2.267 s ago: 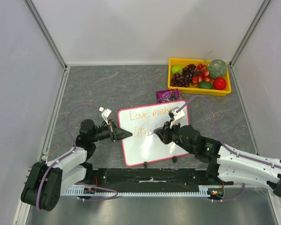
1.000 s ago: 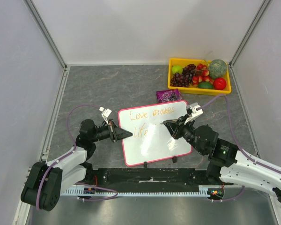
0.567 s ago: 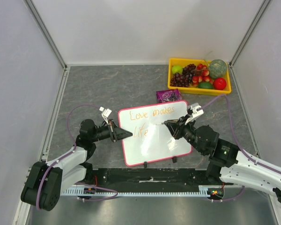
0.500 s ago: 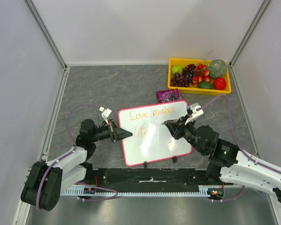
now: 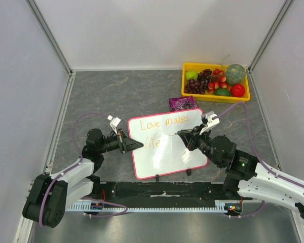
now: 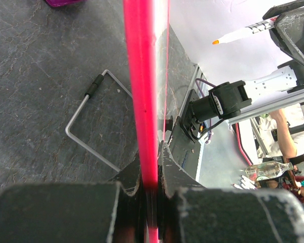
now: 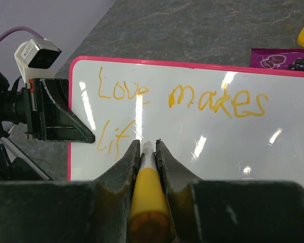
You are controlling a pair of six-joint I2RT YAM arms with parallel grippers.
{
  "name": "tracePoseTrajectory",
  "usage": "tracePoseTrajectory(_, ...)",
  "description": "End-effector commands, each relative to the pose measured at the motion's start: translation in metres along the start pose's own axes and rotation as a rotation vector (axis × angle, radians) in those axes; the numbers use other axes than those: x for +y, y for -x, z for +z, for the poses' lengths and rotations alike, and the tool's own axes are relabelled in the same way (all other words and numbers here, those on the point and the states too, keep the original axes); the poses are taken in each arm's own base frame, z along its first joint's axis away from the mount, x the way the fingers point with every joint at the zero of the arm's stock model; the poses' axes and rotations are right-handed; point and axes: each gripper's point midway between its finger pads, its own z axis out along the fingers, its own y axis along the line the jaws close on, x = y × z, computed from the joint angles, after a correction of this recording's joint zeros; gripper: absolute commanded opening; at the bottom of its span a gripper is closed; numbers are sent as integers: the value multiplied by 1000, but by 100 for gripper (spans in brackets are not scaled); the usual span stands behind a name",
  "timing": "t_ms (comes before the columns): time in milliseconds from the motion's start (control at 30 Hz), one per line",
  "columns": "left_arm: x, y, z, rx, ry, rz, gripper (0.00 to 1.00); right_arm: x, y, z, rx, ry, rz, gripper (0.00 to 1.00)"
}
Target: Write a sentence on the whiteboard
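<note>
At the far right corner of the grey, stone-patterned surface [image 5: 121,91] stands a yellow tray [image 5: 202,98] with fruit in it: dark grapes [image 5: 196,83], a green apple [image 5: 191,75], strawberries [image 5: 219,77], a pale green round melon [image 5: 235,74], a red round fruit [image 5: 237,90] and a dark green one [image 5: 222,92]. Just in front of the tray lies a small purple packet [image 5: 183,104]. Plain white walls [image 5: 157,30] close the surface on three sides.

The jaws clamp the whiteboard [image 6: 141,91] by its pink frame edge, which rises straight ahead of them. To their left, a bent wire foot [image 6: 85,127] rests on the grey bench [image 6: 35,71].
</note>
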Motion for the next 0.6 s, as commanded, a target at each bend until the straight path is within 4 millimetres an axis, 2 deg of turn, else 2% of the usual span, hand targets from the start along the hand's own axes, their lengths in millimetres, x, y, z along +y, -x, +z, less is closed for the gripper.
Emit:
tracePoseTrajectory(0, 23, -6, 1, 10, 72, 122, 2, -1, 5, 0, -23, -4, 7, 0)
tracePoseTrajectory(567, 25, -6, 1, 8, 82, 114, 2, 3, 9, 1, -30, 10, 2, 0)
